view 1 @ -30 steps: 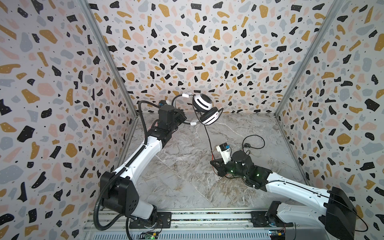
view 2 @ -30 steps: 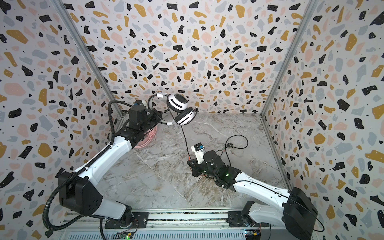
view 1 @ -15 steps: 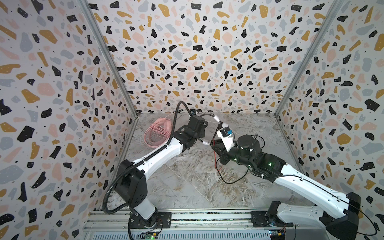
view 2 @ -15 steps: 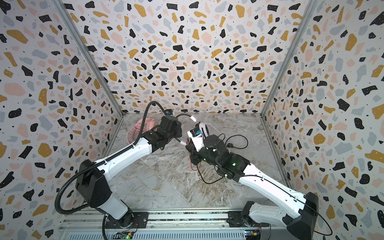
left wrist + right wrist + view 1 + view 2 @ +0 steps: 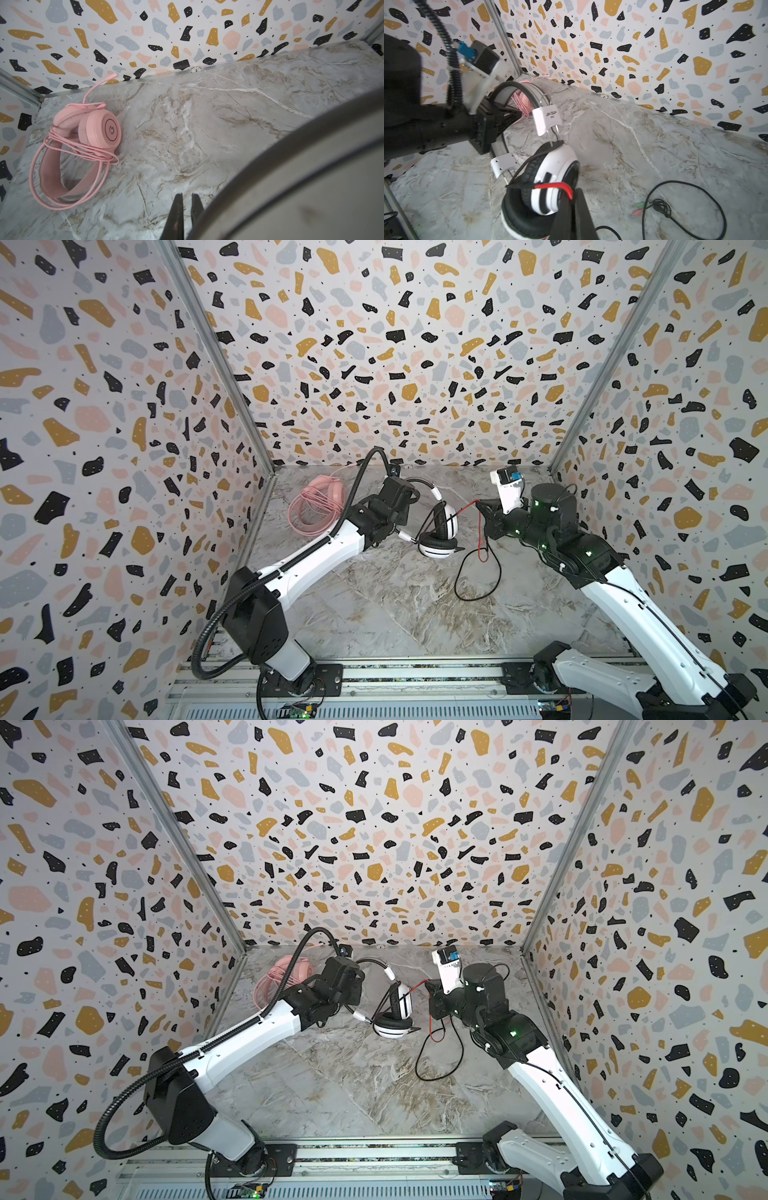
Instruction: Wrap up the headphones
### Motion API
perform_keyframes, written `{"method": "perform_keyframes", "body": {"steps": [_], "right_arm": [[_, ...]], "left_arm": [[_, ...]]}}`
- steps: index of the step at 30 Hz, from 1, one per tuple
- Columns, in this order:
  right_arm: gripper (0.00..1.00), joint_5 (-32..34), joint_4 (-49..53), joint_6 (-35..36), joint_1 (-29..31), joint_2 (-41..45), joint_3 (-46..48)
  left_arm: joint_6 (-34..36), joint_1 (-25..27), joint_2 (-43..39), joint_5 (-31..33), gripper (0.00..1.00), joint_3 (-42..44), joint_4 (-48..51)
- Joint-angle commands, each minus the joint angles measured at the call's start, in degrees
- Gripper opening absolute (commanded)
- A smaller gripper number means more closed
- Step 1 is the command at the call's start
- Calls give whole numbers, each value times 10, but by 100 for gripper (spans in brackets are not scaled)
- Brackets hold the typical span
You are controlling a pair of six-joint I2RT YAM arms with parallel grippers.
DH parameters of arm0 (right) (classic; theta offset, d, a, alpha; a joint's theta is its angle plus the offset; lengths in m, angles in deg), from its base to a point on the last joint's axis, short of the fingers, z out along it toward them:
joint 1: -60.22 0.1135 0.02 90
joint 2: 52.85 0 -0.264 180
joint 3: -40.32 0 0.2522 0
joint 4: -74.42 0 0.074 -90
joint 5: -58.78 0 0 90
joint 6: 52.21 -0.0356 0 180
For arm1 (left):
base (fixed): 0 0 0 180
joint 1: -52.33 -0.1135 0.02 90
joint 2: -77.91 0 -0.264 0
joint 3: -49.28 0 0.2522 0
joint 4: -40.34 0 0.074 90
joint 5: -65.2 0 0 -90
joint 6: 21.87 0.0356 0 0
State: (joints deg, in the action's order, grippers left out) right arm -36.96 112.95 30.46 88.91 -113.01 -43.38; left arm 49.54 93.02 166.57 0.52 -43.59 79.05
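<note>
The white-and-black headphones (image 5: 441, 531) (image 5: 397, 1011) (image 5: 550, 176) sit low over the middle back of the table, earcups stacked. My left gripper (image 5: 409, 508) (image 5: 359, 986) (image 5: 187, 195) is shut on their headband (image 5: 527, 86), which fills the left wrist view as a blurred grey band (image 5: 291, 166). My right gripper (image 5: 478, 504) (image 5: 432, 986) (image 5: 572, 194) is shut on the red and black cord (image 5: 554, 185), which runs taut across the earcups. The rest of the cord (image 5: 478, 585) (image 5: 685, 207) lies looped on the table. The pink headphones (image 5: 320, 502) (image 5: 286, 973) (image 5: 89, 133) lie at the back left, their cord coiled around them.
Terrazzo-patterned walls close the table on the left, back and right. The cord's green and pink plugs (image 5: 637, 208) lie on the marble table (image 5: 395, 614) beside a small knot of black cord. The rail holding both arm bases runs along the front edge (image 5: 415, 674).
The left gripper has brought the white-and-black headphones down from mid-air to table height at the middle. The right gripper has risen and moved from the centre to the right, drawing the cord taut.
</note>
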Motion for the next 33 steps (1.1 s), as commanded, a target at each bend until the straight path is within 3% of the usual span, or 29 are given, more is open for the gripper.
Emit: {"method": "perform_keyframes", "body": {"steps": [1,7,12,18,22,27,33], "right_arm": [[0,2,-41,20,-28,-2,-49],[0,-37,-71,24,-62,-36,-45],[0,-83,-114,6,-80,-48,13],[0,-135,-158,-9,-87,-44,95],[13,-181,-195,-25,-94,-28,139],[30,-220,-214,-38,-111,-20,174],[48,-249,-240,-53,-153,-13,226]], "left_arm": [[44,9,-30,-55,0,24,39],[61,12,-42,-155,0,40,79],[52,12,-68,-276,0,45,54],[22,6,-85,-334,0,30,44],[18,-7,-77,-341,0,1,71],[-4,-72,-72,-447,0,-14,82],[18,-108,-70,-453,0,-71,149]]}}
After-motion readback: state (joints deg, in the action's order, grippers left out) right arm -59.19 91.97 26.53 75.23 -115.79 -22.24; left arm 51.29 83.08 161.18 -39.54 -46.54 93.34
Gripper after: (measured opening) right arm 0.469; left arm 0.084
